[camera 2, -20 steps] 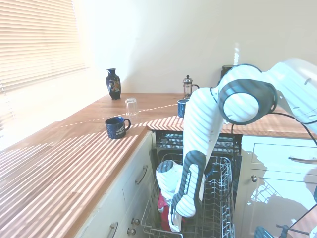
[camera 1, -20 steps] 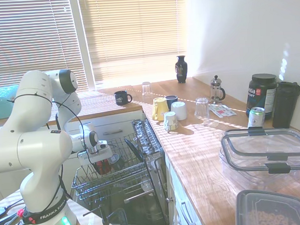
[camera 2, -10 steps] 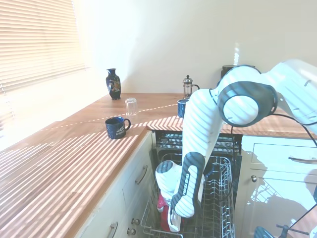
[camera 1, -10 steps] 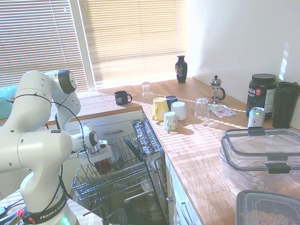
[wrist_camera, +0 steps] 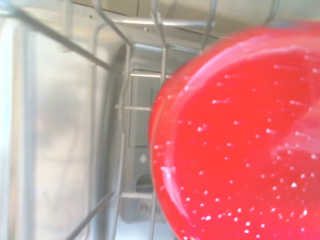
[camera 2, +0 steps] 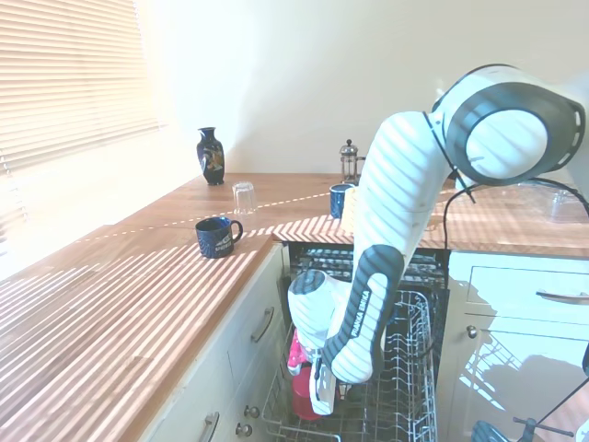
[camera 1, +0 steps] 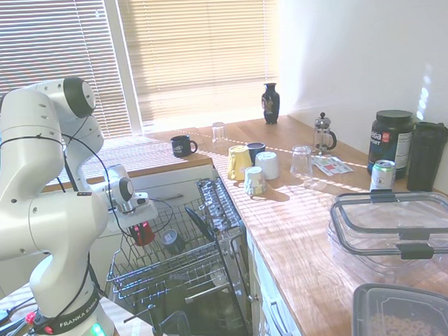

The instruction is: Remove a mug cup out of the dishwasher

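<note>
Claw: we see the white two-finger gripper (camera 1: 142,220) closed on the small glossy red mug cup (camera 1: 143,233), which hangs directly under it.
Mug position: we place it above the grey wire rack (camera 1: 185,268) of the built-in dishwasher (camera 1: 214,287), at the rack's side nearest the arm, seemingly clear of the tines; in the second exterior view it shows red beside the arm (camera 2: 301,394).
Wrist view: the red mug (wrist_camera: 240,135) fills most of the picture, with rack wires behind it, which suits a mug held close under the wrist.
Why held so: we judge the top-down hold lets the mug rise straight out between the tines without snagging.
Other rack contents: a dark cup (camera 1: 170,241) lies just beside the red mug.
Surface: a wooden L-shaped worktop (camera 1: 301,231) with slatted sunlight, carrying a navy mug with white print (camera 1: 182,146), upturned cups, a glass, a French press and clear lidded boxes.
Room: a kitchen with white cabinets and drawn window blinds (camera 1: 196,43).
</note>
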Robot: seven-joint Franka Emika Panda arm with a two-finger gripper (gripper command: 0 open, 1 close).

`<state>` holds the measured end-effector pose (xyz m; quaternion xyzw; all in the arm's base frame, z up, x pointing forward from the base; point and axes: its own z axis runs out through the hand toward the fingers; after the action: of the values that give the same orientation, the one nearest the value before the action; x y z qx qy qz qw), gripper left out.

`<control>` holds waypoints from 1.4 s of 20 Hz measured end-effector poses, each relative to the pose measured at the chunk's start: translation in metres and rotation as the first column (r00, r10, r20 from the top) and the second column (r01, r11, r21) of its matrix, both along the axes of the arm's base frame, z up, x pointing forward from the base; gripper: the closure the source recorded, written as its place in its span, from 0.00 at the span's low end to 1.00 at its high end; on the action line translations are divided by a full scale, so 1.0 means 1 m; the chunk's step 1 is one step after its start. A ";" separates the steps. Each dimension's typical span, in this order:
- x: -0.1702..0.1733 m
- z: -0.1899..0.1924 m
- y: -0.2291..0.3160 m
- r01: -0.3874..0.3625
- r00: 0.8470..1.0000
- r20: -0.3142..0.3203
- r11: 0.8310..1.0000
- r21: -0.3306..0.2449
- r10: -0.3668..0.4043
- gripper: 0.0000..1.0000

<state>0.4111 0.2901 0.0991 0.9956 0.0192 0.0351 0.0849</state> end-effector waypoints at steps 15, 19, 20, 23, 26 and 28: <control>0.060 0.213 -0.116 0.256 0.948 0.156 0.957 0.135 -0.276 1.00; 0.088 0.243 -0.133 0.312 0.927 0.164 0.937 0.157 -0.336 1.00; 0.094 0.249 -0.133 0.320 0.924 0.165 0.934 0.159 -0.344 1.00; 0.118 0.271 -0.132 0.346 0.914 0.165 0.925 0.156 -0.370 1.00; 0.148 0.288 -0.142 0.386 0.899 0.159 0.910 0.152 -0.408 1.00; 0.168 0.296 -0.152 0.413 0.888 0.156 0.899 0.145 -0.433 1.00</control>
<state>0.5792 0.1384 0.3954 0.9712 -0.2083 0.1089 0.0383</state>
